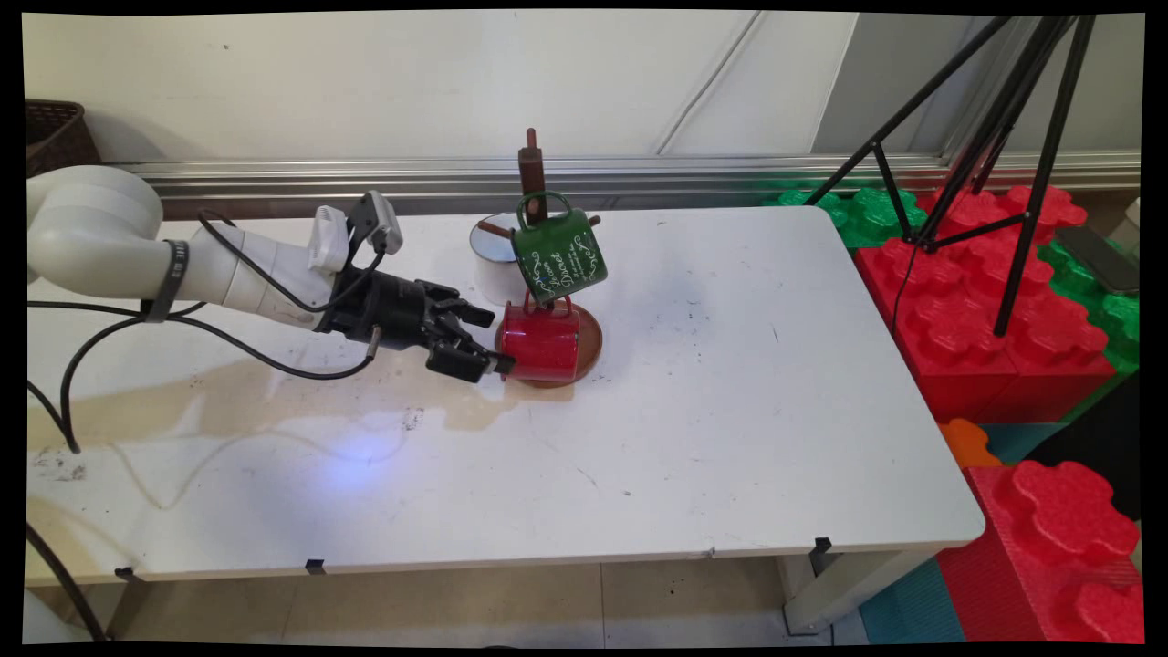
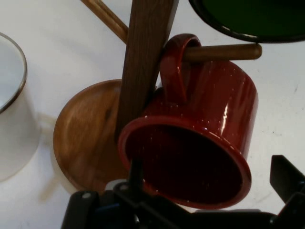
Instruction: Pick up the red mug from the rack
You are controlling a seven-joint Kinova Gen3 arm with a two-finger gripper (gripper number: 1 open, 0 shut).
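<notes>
- The bottom of the wooden mug stand (image 1: 532,178) is being hidden in the main view by the red mug (image 1: 540,343) and the green mug (image 1: 557,254).
- The white mug (image 1: 491,265) is being half covered by the green mug there, and it is being cut off at the left edge of the hand view.
- The red mug is shiny with tiny pale specks. It is being hung by its handle on a low peg (image 2: 224,51), with its open mouth tipped toward the gripper (image 1: 488,339).
- The gripper's fingers are being held apart around the mug's rim; one finger (image 2: 135,174) is seen reaching into the mouth, and the other is outside it. No squeeze can be made out.
- The stand's round base (image 2: 83,138) on the white table (image 1: 712,392) is being shown clearly only in the hand view.
- The writing on the green mug is being shown only in the main view.
</notes>
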